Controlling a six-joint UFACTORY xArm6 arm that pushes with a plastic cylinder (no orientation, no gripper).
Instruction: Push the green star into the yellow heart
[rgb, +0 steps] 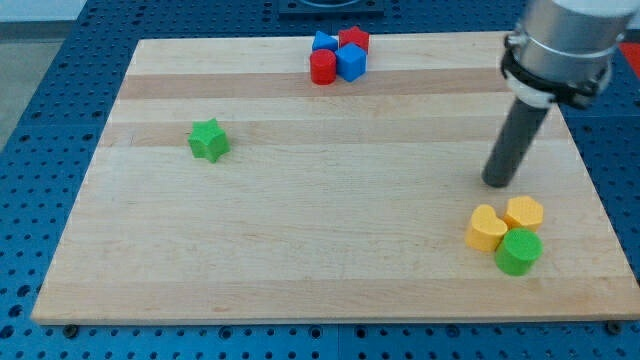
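My tip (497, 183) rests on the wooden board (300, 250), bare rod touching no block. The yellow heart (486, 229) sits near it, beside a yellow hexagon (524, 212) and green cylinder (519, 251). The green star (208, 140) lies far to my tip's left in the picture, well apart.

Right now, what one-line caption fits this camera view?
My tip rests near the yellow heart, far across the board from the green star.
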